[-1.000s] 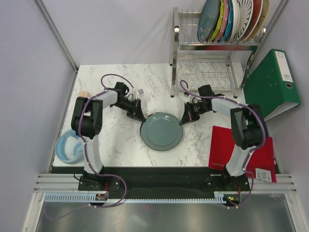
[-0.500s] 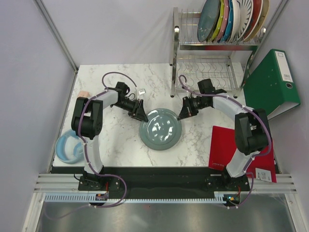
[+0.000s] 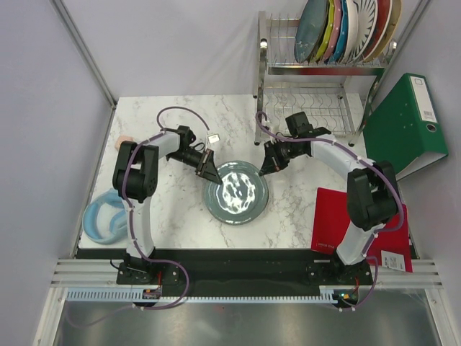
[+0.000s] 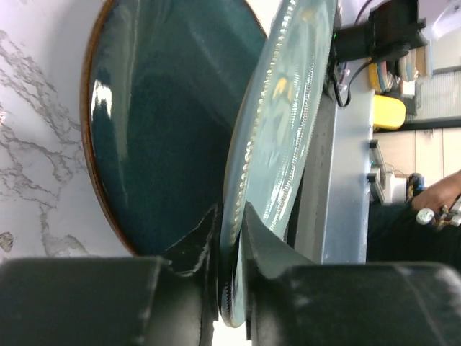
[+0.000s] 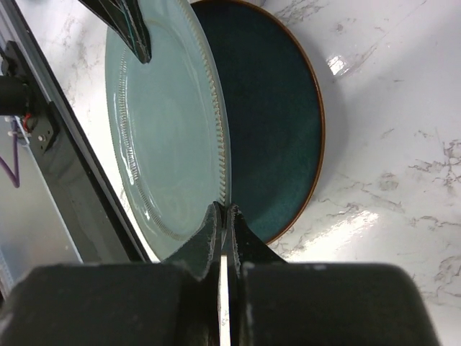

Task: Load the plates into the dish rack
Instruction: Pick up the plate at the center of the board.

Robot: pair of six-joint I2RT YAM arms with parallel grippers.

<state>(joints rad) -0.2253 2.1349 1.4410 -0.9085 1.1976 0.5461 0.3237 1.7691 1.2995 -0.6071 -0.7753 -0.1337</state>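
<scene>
Most of the loading looks done: a row of plates [image 3: 346,29] stands on edge in the upper tier of the dish rack [image 3: 320,70]. Two are left on the counter [image 3: 180,115]. The grey-blue plate [image 3: 235,191] is tipped up off a dark teal plate [image 5: 281,122] lying flat beneath it. The left claw [image 4: 230,216] and the right claw [image 5: 223,213] are each clamped on its rim, on opposite sides. Neither of these two plates has reached the rack yet.
</scene>
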